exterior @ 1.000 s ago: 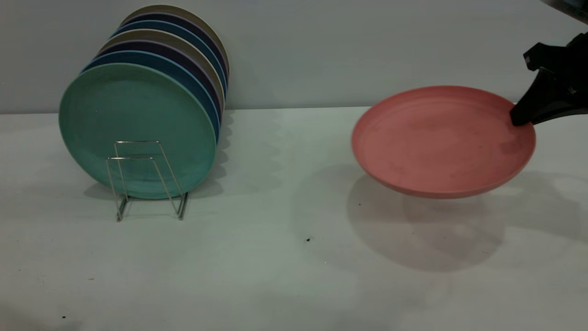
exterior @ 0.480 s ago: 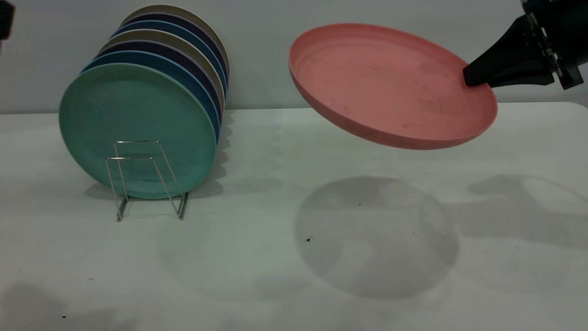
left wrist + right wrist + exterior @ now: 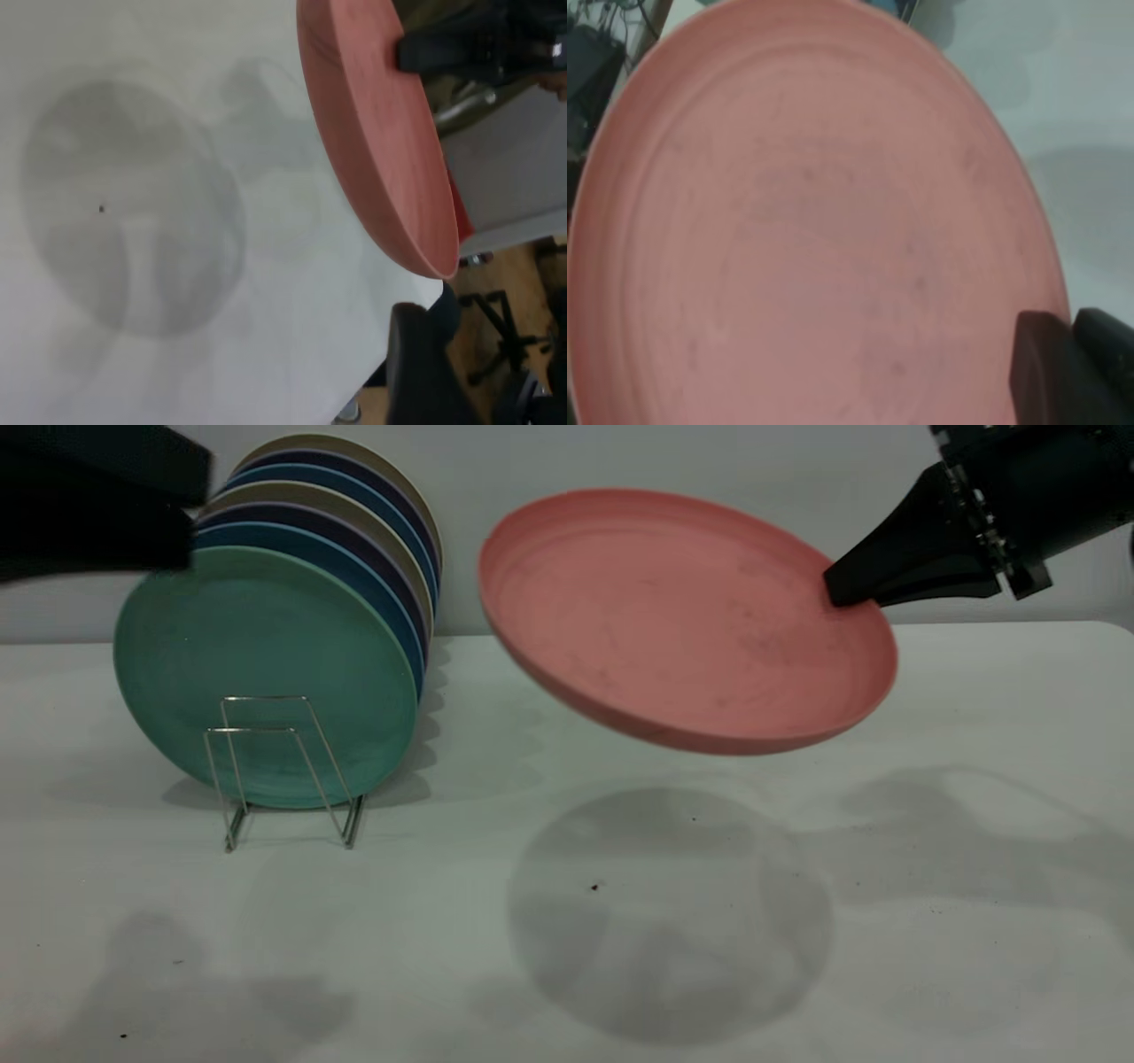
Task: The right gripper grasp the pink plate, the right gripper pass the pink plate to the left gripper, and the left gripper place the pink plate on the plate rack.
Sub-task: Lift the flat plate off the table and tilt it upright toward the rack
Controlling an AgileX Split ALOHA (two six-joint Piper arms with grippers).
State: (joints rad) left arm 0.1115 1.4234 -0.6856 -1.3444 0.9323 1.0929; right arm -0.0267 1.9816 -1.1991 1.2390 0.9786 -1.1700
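Pink plate [image 3: 682, 615] tilted, left edge high

You get soft, even light from above on the pale table [image 3: 567, 957], with no glare: the pink plate [image 3: 682, 615] throws a round, soft-edged grey shadow [image 3: 669, 917] on the table just nearer than itself, and fainter arm shadows lie to the far right and the near left. The dark left gripper [image 3: 93, 500] at the upper left is smeared by motion blur, while the rack's plates stay sharp. In both wrist views your picture is soft, and the black finger [image 3: 1050, 372] on the plate rim is out of focus.
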